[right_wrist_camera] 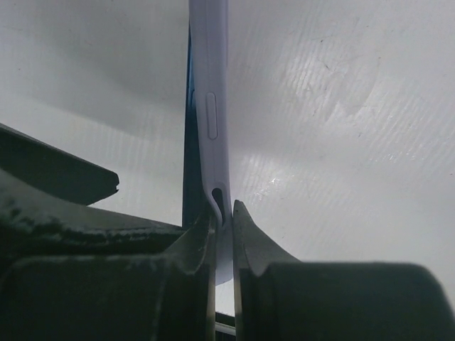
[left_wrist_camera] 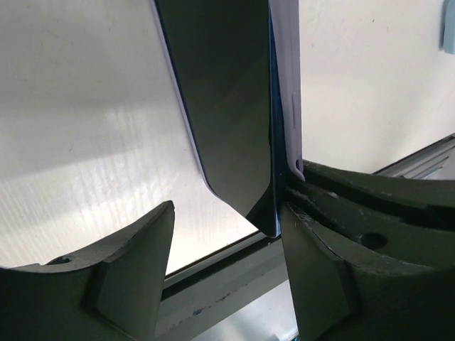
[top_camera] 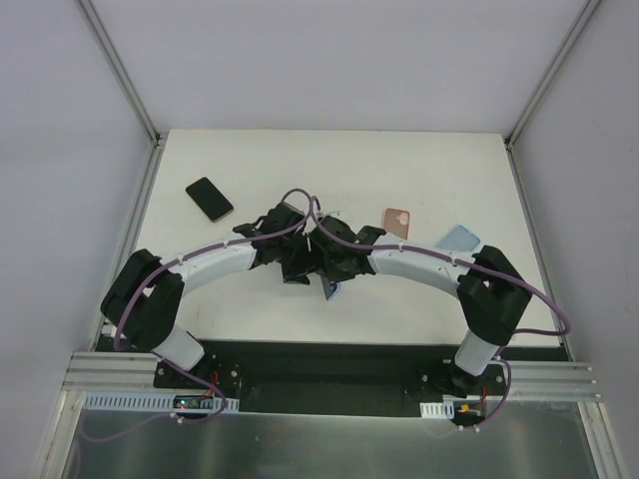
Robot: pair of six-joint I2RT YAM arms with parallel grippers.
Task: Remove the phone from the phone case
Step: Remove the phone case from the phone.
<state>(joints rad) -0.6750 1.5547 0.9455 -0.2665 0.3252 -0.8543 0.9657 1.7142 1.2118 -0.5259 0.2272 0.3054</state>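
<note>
Mid-separation: clamps the phone case (right_wrist_camera: 210, 106) in the clenched right pincer (right_wrist_camera: 224, 234), straddles the phone (left_wrist_camera: 220, 106) with the released left pincer (left_wrist_camera: 227, 220), next probably needs a pinch and pull.

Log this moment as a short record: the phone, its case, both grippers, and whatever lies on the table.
case: pale, side button showing
phone: dark screen, blue rim, against case, not yet free
left gripper: jaws open, phone corner between them
right gripper: jaws shut on case edge
table: black phone, pink case, blue case, none gripped
</note>
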